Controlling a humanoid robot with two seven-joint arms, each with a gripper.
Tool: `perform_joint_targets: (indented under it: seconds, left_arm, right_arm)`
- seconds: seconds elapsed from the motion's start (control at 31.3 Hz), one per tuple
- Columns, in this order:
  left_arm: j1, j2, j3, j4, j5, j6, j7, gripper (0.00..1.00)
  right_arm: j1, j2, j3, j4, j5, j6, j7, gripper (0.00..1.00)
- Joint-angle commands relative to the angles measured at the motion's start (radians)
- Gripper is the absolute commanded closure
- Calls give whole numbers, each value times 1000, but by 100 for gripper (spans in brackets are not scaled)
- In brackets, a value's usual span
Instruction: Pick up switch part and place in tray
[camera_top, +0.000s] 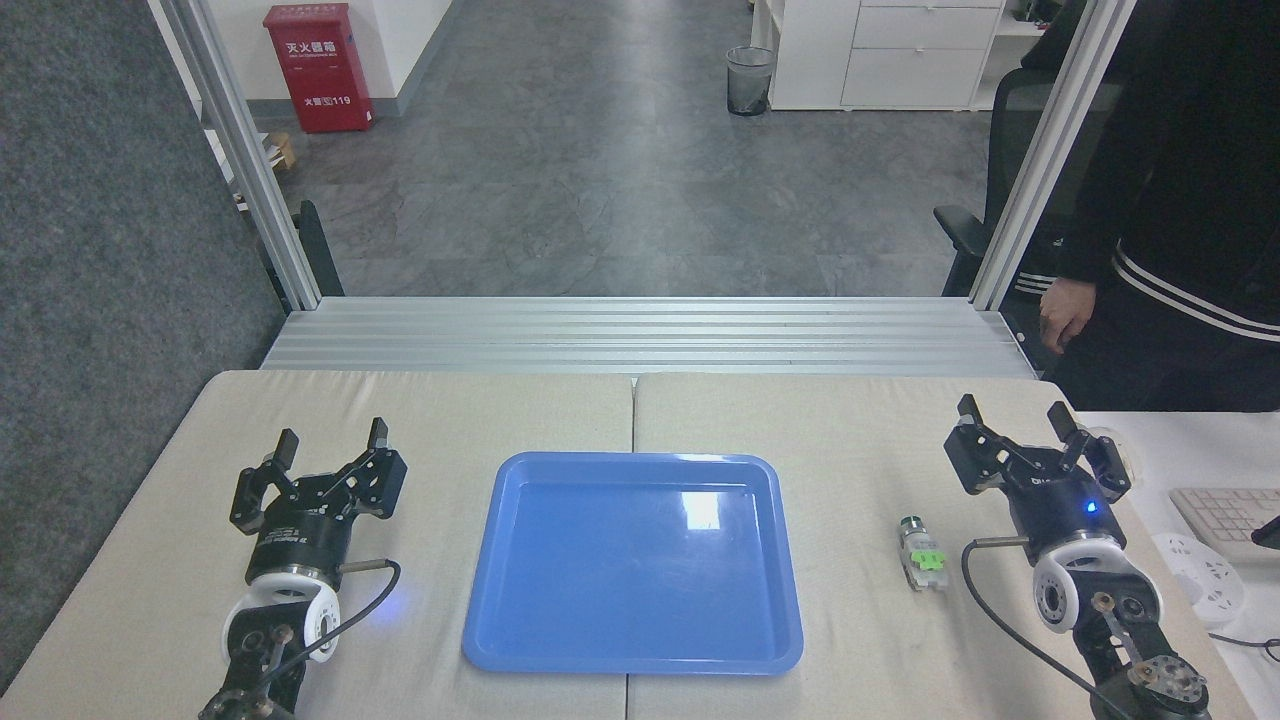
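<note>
The switch part (923, 556) lies on the beige table to the right of the tray, its dark ringed end pointing away from me and its green block in the middle. The blue tray (520, 640) sits flat at the table's centre with nothing in it. My right gripper (1013, 414) is open, just right of the switch part and slightly farther back, not touching it. My left gripper (331, 439) is open too, resting left of the tray with nothing between its fingers.
A person in a dark jacket (1180, 230) stands at the right beyond the table. A keyboard (1225, 518) and a white power strip (1200, 578) lie on the white desk at the right edge. An aluminium rail (640, 335) borders the table's far side.
</note>
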Motion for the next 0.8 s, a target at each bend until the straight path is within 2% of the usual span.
perform_joint_targets:
  seconds: [0.0, 0.38, 0.77]
  left_arm:
    - [0, 0, 0, 1, 0, 1, 0, 0]
    - [-1, 0, 0, 1, 0, 2, 0, 0]
    - [-1, 0, 0, 3, 2, 2, 0, 0]
  right_arm:
    - [3, 2, 5, 0, 0, 0, 0, 2]
    - [10, 12, 8, 0, 0, 0, 0, 2]
    - [126, 38, 65, 66, 5, 0, 8, 2]
